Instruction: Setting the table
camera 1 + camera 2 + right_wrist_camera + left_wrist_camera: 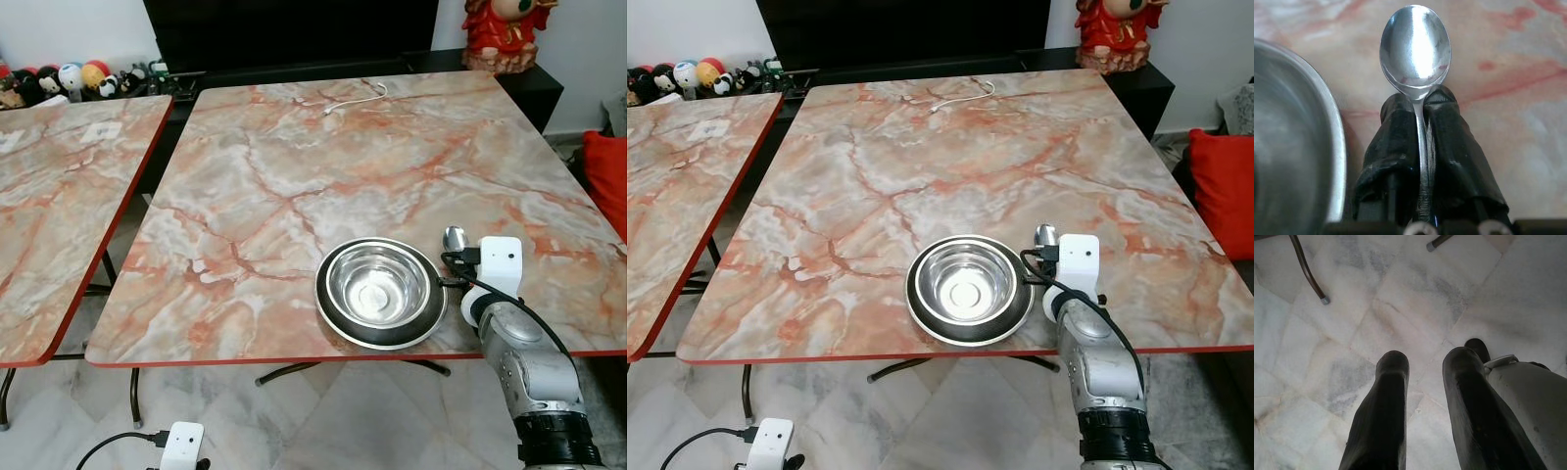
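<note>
Pink-veined marble tabletop [294, 186] carries a round steel bowl [380, 291], and just beside its rim the right gripper [1420, 110] pinches a light, stiff, slippery polished-steel spoon [1416, 46] at the neck, while the left gripper [1425, 364], fingers spread, hangs idle.

The right arm [1099, 362] is silver metal with a black ribbed collar, a white boxy wrist module and looping black cable. The left gripper [1422, 406] has long, matte black fingers, seemingly rubber-coated.
</note>
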`<state>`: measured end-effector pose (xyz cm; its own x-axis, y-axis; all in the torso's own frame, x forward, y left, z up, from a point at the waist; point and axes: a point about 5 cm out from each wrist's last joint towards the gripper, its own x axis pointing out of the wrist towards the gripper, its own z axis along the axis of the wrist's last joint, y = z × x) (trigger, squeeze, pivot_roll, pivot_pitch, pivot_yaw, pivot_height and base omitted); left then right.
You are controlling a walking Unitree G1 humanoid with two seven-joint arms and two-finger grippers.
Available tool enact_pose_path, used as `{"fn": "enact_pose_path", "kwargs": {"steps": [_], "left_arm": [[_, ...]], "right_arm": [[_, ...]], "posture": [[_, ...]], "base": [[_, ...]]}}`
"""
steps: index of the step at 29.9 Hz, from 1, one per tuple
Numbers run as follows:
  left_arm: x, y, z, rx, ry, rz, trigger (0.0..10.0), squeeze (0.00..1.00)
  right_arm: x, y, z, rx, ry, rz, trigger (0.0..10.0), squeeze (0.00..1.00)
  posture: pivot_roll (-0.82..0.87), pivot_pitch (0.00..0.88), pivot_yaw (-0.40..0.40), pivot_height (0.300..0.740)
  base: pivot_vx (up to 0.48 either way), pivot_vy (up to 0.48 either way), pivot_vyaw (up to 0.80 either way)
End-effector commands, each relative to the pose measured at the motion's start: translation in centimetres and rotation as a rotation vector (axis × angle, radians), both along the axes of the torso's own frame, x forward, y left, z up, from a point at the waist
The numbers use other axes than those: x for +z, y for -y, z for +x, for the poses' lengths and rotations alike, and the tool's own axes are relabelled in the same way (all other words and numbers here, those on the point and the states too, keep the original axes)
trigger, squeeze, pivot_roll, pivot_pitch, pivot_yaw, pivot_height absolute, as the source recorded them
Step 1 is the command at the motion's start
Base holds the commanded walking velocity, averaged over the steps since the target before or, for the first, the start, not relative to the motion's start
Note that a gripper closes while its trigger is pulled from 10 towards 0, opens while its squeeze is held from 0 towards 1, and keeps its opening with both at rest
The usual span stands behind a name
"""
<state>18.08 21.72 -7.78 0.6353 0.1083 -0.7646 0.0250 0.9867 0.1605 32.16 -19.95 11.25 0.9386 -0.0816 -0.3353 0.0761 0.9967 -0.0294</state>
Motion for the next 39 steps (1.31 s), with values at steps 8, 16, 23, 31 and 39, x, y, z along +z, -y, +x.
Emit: {"fn": "enact_pose_path", "kwargs": {"steps": [8, 16, 23, 31, 39], "left_arm": [[-0.1, -0.2, -0.3, 0.009, -0.013, 0.0, 10.0, 0.0], [-0.1, -0.3, -0.3, 0.014, -0.011, 0.001, 10.0, 0.0], [0.0, -0.3, -0.1, 0.011, -0.008, 0.002, 10.0, 0.0], [0.1, -0.3, 0.1, 0.005, 0.0, 0.005, 10.0, 0.0], [-0.1, -0.4, -0.3, -0.004, -0.009, 0.009, 10.0, 0.0]], "right_arm": [[-0.7, 0.2, -0.1, -0.016, -0.03, -0.01, 10.0, 0.0], [-1.2, 0.1, 0.0, -0.022, -0.048, -0.024, 10.0, 0.0], [-1.6, 0.1, -0.1, -0.023, -0.066, -0.035, 10.0, 0.0], [-1.6, -0.2, 0.0, -0.015, -0.069, -0.042, 10.0, 0.0], [-1.6, -0.6, 0.1, -0.033, -0.031, 0.003, 10.0, 0.0]], "posture": [[-0.13, 0.099, 0.071, 0.74], [-0.12, 0.103, 0.071, 0.74], [-0.12, 0.111, 0.075, 0.74], [-0.11, 0.142, 0.082, 0.74], [-0.11, 0.144, 0.084, 0.74]], "base": [[0.0, 0.0, 0.0], [0.0, 0.0, 0.0], [0.0, 0.0, 0.0], [0.0, 0.0, 0.0], [0.0, 0.0, 0.0]]}}
